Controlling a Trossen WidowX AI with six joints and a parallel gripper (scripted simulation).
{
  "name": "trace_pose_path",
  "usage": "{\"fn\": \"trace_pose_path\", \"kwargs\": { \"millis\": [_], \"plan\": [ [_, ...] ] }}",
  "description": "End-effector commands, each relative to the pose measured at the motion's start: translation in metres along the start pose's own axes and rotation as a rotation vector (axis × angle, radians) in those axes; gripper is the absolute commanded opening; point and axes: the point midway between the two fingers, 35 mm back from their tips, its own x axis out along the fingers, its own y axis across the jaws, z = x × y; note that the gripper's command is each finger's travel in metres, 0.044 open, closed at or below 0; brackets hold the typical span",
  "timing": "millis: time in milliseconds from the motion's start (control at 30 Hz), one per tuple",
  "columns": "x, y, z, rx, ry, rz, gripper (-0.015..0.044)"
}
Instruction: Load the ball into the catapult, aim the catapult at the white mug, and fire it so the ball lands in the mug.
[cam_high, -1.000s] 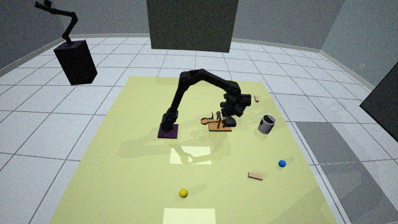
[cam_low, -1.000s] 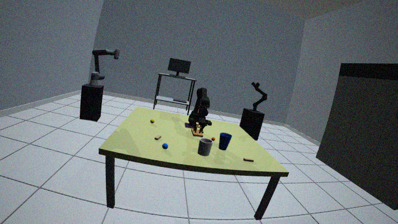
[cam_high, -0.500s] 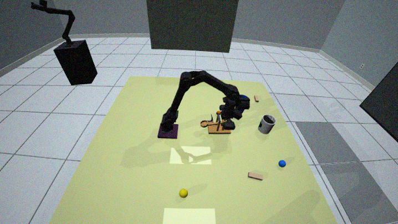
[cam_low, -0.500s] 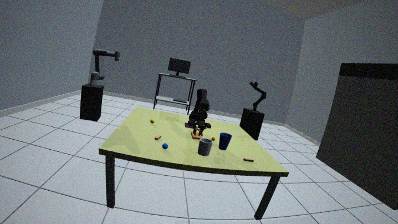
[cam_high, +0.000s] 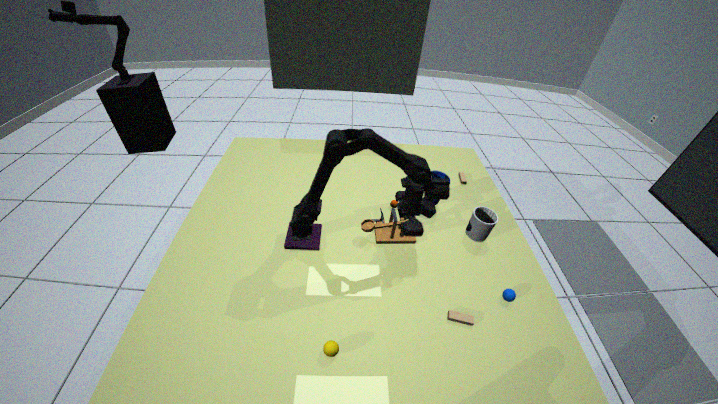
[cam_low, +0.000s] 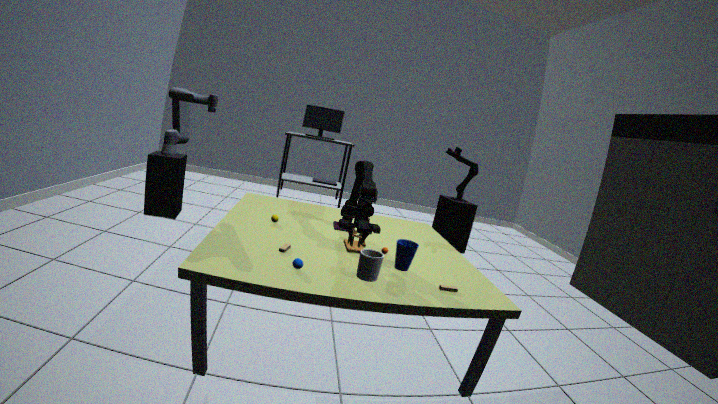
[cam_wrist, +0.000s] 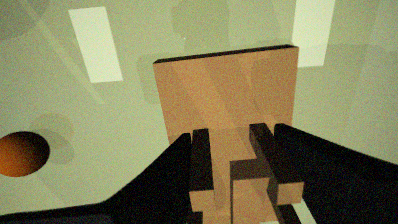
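The wooden catapult (cam_high: 395, 235) (cam_low: 352, 245) (cam_wrist: 225, 90) stands on the yellow table (cam_high: 200, 301) (cam_low: 235, 251), its spoon arm pointing left in the top view. My gripper (cam_high: 411, 228) (cam_low: 359, 234) (cam_wrist: 232, 135) is low at the catapult's right end and is shut on its frame; in the wrist view the dark fingers press both sides of the wood. An orange ball (cam_high: 394, 203) (cam_low: 385, 249) (cam_wrist: 22, 153) lies on the table just beside the catapult. The white mug (cam_high: 481, 223) (cam_low: 370, 264) stands upright to the right of the catapult, apart from it.
A blue cup (cam_high: 441, 175) (cam_low: 405, 254) stands behind my arm. A blue ball (cam_high: 508, 294) (cam_low: 297, 262), a yellow ball (cam_high: 330, 347) (cam_low: 274, 218) and two small wooden blocks (cam_high: 460, 317) (cam_high: 462, 177) lie scattered on the table. My arm's base (cam_high: 303, 237) sits left of the catapult.
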Motion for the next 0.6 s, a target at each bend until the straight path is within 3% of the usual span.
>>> {"fn": "trace_pose_path", "kwargs": {
  "millis": [0,333,433,567],
  "plan": [
    [-0.001,0.0,0.001,0.0,-0.003,0.0,0.0105],
    [-0.004,0.0,0.001,0.0,-0.003,0.0,0.0368],
    [-0.036,0.0,0.005,0.0,-0.003,0.0,0.044],
    [-0.091,0.0,0.002,0.0,-0.002,0.0,0.044]
  ]
}}
